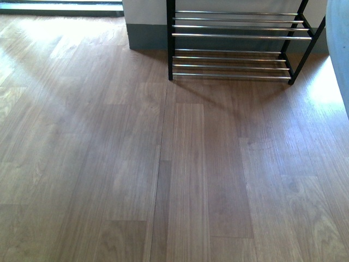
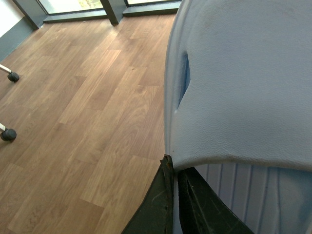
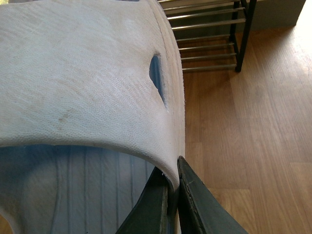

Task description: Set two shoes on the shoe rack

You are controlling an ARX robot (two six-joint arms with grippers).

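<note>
Your left gripper (image 2: 174, 169) is pinching one slipper (image 2: 243, 83) by its strap. Your right gripper (image 3: 171, 169) is clamping the other slipper (image 3: 73, 73), rack (image 1: 234, 36) ahead.

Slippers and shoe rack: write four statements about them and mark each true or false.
1. The left gripper is shut on the left-held slipper at its strap edge. True.
2. The right gripper hangs open and empty. False: it is shut on the right-held slipper at its strap edge.
3. The shoe rack already holds a shoe. False: its visible rods are bare.
4. The shoe rack stands upright on the wooden floor. True.
</note>
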